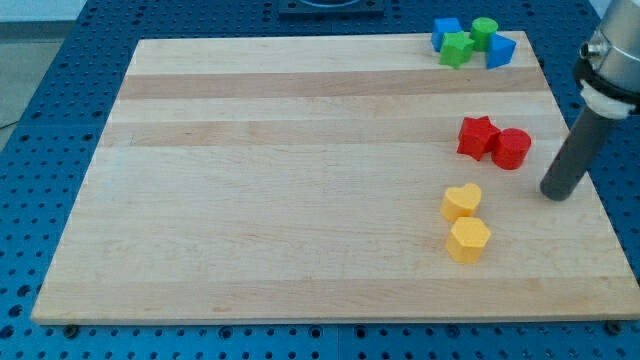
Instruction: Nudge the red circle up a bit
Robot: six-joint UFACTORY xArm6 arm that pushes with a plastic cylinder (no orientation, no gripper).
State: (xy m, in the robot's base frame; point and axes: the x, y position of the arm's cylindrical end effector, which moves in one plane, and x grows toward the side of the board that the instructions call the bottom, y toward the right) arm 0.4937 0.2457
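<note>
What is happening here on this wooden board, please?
A robot arm with a dark rod is about to push blocks on a wooden board. My tip rests on the board at the view's right, a little right of and below the red circle, not touching it. The red circle sits against a red star. Below them lie a yellow heart and a yellow hexagon. Blue and green blocks cluster at the view's top right.

Board [300,200] pale smooth wood; rod [575,155] matt dark.
</note>
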